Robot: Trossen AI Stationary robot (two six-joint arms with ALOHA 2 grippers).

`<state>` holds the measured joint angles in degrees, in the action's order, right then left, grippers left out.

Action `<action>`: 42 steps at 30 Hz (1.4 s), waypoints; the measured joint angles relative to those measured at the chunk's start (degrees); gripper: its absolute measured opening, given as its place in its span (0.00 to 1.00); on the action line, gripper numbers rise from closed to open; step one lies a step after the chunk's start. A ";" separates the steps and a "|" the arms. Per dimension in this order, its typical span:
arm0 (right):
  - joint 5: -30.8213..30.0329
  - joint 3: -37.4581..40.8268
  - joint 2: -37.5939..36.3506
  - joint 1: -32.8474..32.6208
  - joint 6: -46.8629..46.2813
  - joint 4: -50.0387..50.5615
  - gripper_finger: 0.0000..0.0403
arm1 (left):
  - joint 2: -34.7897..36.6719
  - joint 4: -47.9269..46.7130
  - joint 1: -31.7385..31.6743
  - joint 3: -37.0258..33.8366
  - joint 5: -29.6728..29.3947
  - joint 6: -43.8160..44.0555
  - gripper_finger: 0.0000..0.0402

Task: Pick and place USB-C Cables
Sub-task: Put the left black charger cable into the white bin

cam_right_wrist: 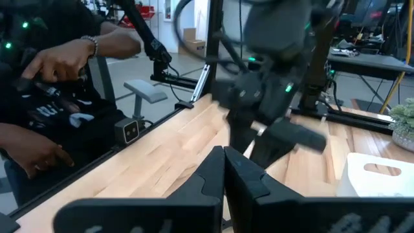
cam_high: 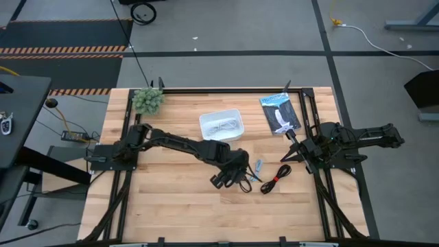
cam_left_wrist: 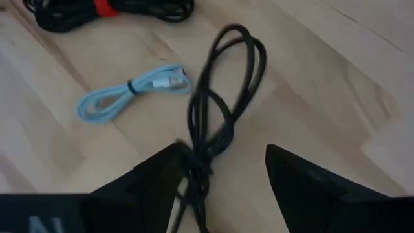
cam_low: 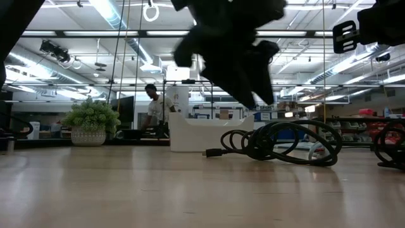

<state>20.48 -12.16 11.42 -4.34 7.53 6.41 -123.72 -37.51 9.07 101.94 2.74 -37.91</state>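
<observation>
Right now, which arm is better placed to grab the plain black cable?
Left. The left gripper is already over the black cable, open, its fingers on either side of the coil. The right gripper waits shut by the table's right edge, farther off.

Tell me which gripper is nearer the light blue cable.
Left. The left gripper hovers right beside the light blue cable, over the black cable. The right gripper waits farther off, toward the table's right edge.
</observation>
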 joint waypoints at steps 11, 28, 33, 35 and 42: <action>-0.01 -0.02 0.20 0.00 0.00 -0.78 0.04 | -5.10 -8.79 1.07 8.90 -4.25 0.58 0.57; 0.01 0.00 1.04 -0.02 0.00 -2.96 0.04 | -5.72 -9.62 -2.47 9.75 -0.40 0.06 0.57; 0.01 0.00 1.01 0.00 0.01 -2.98 0.04 | -5.97 -8.85 -2.54 9.75 -0.09 0.17 0.57; 0.01 0.00 1.01 -0.02 0.00 -2.97 0.04 | -6.75 -7.92 -2.50 9.76 -0.05 0.14 0.57; 0.01 0.01 1.01 -0.01 0.01 -3.38 0.04 | -9.37 -8.88 -2.64 9.62 -1.40 -1.77 0.57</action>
<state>20.49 -12.15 12.43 -4.34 7.54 3.02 -133.10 -46.40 6.42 111.57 1.34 -39.68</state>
